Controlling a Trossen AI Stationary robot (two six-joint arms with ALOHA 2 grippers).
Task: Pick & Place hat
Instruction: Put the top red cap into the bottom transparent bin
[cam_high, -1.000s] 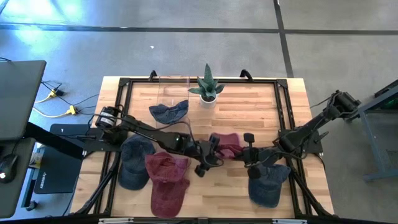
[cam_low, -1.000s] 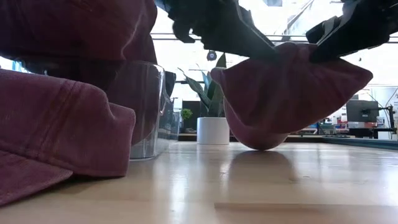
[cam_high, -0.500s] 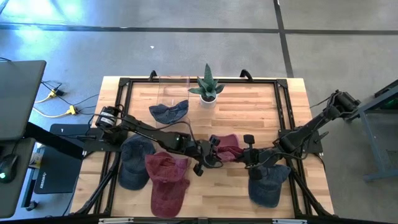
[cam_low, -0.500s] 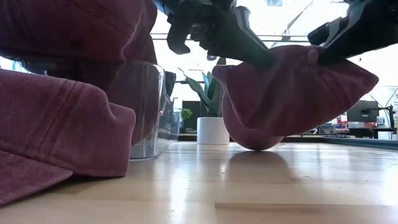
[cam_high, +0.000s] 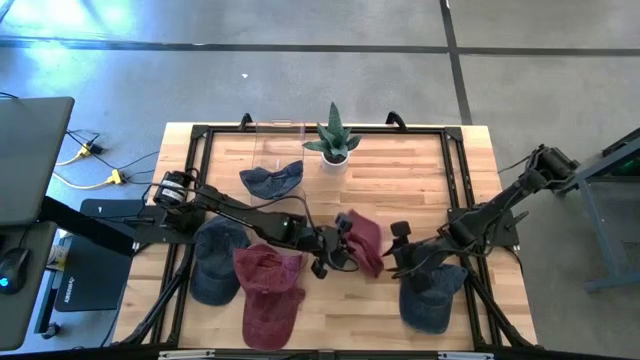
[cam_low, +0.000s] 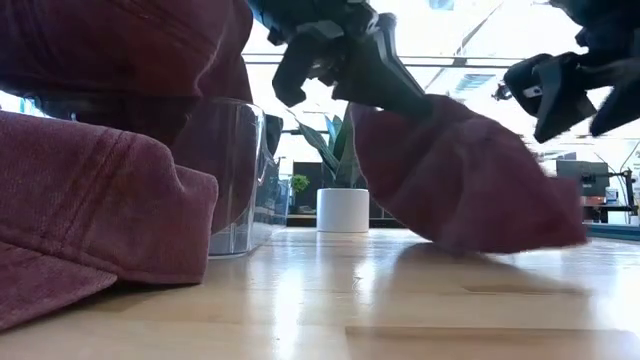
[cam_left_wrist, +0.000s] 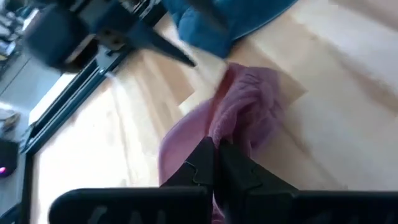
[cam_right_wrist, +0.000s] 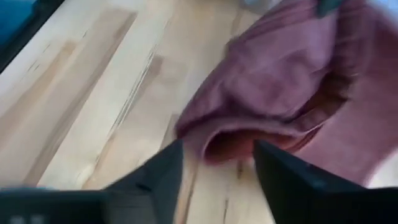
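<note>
We read the maroon hat (cam_high: 366, 241) as light, soft fabric with no rigid shape: it folds and sags wherever it is unsupported, and it won't slip much or break. Best hold is a pinch on a doubled fold of the crown or the brim edge, not the flat panel.

Left end effector (cam_high: 335, 252) sits mid-bench, fingers together, clamped on a fold at the hat's left edge; the left wrist view shows cloth pinched between the fingers (cam_left_wrist: 205, 163). The hat hangs from that pinch, trailing right and down, its low end on or just above the bench (cam_low: 330, 300); we can't tell which.

Right end effector (cam_high: 397, 262) is just right of the hat, fingers apart, holding nothing; the hat lies just ahead of its fingers (cam_right_wrist: 163, 169), not touching as far as we see.
</note>
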